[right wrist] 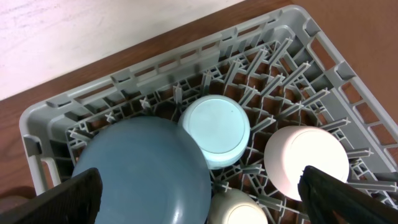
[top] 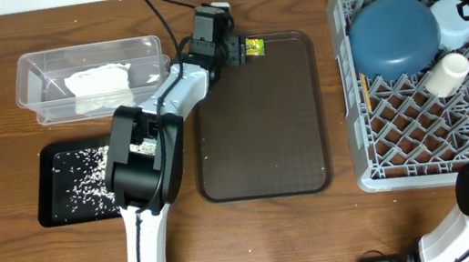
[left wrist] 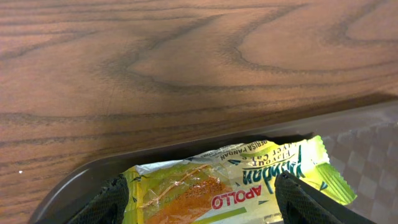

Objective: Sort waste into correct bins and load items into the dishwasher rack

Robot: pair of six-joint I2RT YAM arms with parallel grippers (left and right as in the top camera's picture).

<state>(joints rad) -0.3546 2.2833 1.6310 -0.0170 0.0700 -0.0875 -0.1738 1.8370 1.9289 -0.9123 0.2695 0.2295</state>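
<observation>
— Where is the yellow-green snack wrapper (left wrist: 230, 183) found?
— It is seen lying flat in the far left corner of the brown serving tray (top: 263, 136), just inside the rim, with the bare wooden bench (left wrist: 186, 62) beyond.

— How is the left tool (left wrist: 200, 186) set against it?
— It is held wide open, with nothing gripped. The wrapper is straddled: one finger is placed at one short end, the other over the printed part near the opposite end. The wrapper's long axis is thus laid from finger to finger, along the closing line rather than across it.

— What is called for by that?
— If the jaws are shut as they stand, the foil would probably be buckled lengthwise. A grip may be gained, though a slip is to be feared.

— Which arm is nearer?
— The left. The right tool (right wrist: 199, 180) is hung open and empty over the grey plastic dishwasher rack (top: 352, 87), well apart.

— Where would the wrapper be carried?
— Most likely to the clear rectangular plastic tub (top: 86, 53), in which a crumpled white paper napkin (top: 99, 81) is held. It lies near, left of the tray.
</observation>
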